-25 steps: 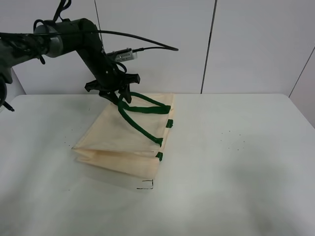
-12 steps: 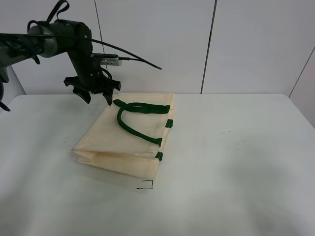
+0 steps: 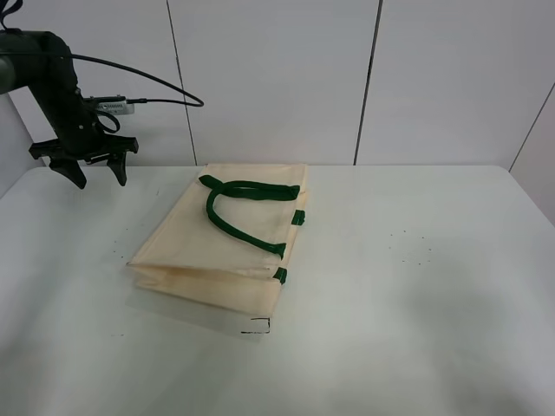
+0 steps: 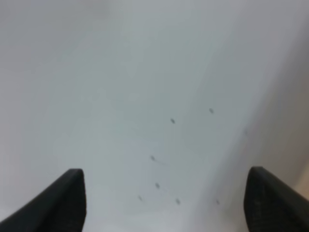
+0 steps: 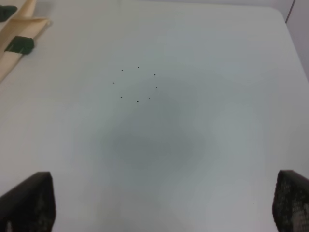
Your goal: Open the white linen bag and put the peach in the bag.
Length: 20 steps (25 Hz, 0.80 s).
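White linen bag: laid flat and folded on the desk, green handles resting on top.
Left gripper: fingers spread wide, nothing held, positioned well apart from the bag.
Right gripper: fingers spread wide over bare desk.

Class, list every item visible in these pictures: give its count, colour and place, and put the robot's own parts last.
white linen bag: one, cream, lying flat and folded left of the table's middle.
strap handles: green, lying on top of the bag.
table: one, white, under everything.
speck ring: small dark dots on the table, right of the bag.
wall panels: white, behind the table.
peach: none in view.
left gripper: one, black, open, above the table's far left corner, apart from the bag.
right gripper: black, open, over bare table.
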Available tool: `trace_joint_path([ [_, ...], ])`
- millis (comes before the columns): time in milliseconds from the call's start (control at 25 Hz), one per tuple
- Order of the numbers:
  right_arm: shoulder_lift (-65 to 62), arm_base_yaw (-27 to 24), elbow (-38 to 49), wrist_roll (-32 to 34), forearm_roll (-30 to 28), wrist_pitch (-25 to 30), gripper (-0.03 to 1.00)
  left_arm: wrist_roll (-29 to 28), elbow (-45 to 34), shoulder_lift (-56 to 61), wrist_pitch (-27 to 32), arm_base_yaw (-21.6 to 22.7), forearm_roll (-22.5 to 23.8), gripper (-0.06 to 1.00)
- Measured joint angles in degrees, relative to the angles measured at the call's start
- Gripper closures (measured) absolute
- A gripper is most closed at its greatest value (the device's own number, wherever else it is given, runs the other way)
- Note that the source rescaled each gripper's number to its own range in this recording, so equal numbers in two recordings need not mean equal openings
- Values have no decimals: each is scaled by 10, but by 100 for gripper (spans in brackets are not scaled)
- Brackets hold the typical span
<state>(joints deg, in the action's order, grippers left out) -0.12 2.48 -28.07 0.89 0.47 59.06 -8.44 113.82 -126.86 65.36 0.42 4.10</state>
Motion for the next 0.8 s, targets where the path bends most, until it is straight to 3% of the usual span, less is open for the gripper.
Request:
trace_joint_path([
  [360, 0, 0, 0, 0, 0, 0, -3, 12, -172, 183, 21, -2, -12, 5],
  [800, 0, 0, 0, 0, 0, 0, -3, 41, -503, 563, 22, -2, -12, 5],
])
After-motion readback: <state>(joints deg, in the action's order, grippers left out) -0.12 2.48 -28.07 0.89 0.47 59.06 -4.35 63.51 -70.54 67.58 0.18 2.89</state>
